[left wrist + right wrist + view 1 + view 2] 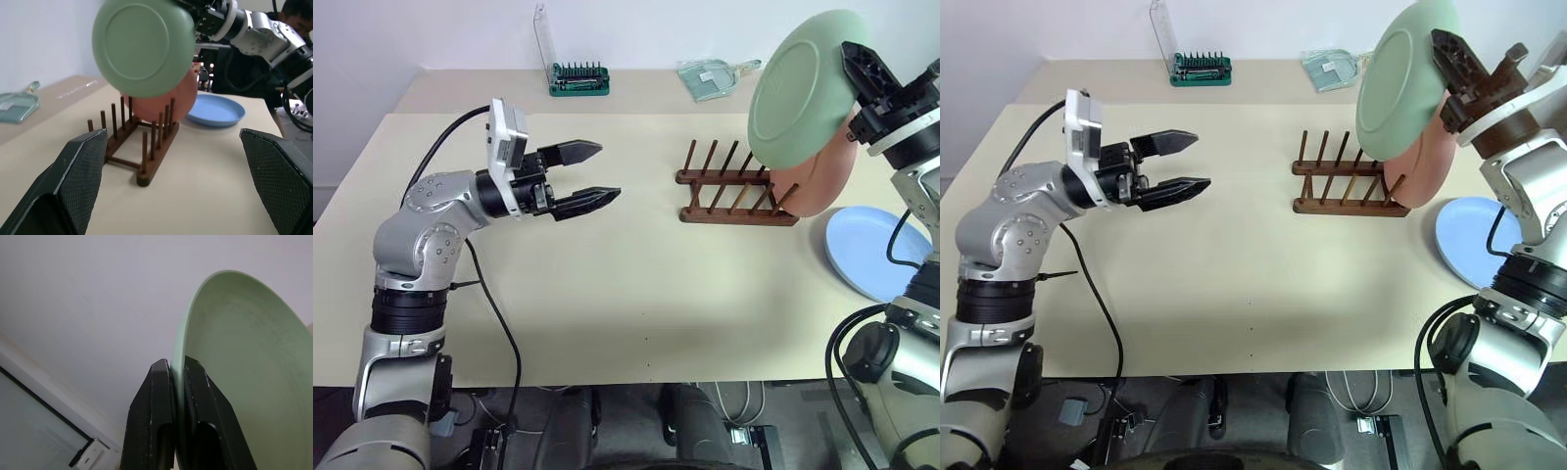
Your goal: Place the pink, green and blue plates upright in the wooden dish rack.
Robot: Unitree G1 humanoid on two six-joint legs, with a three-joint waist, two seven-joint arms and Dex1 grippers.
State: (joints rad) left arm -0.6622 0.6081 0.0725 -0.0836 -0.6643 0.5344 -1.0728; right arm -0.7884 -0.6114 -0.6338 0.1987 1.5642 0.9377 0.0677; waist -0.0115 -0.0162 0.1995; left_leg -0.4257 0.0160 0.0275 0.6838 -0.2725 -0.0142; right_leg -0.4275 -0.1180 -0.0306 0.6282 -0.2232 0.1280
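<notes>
Green plastic is what the right gripper (858, 61) pinches in the head views: its two black fingers are closed on the rim of the green plate (803, 83), which hangs on edge in the air above the right end of the wooden dish rack (734, 186). The plate's underside faces left and hides much of the pink plate (822, 176), which stands upright at the rack's right end; its seat among the pegs is hard to make out behind the green one. The blue plate (873, 250) lies flat on the table (626, 304) to the right of the rack, its right side hidden by the robot's arm. The left gripper (592, 176) hovers over the table well left of the rack, jaws spread wide and empty, pointing right. At the far edge sit a green bit holder (578, 78) with its clear lid raised and a pale green dustpan (715, 76); no writing on either can be read.

In the left wrist view, the left gripper's fingers (73, 181) frame the rack, with the green plate covering most of the pink one and the blue plate beyond. A person (298, 12) is cut off at the corner.

In the right wrist view, the closed fingers (156, 426) clamp the green plate's rim, and the plate is cut off at the frame edge.
</notes>
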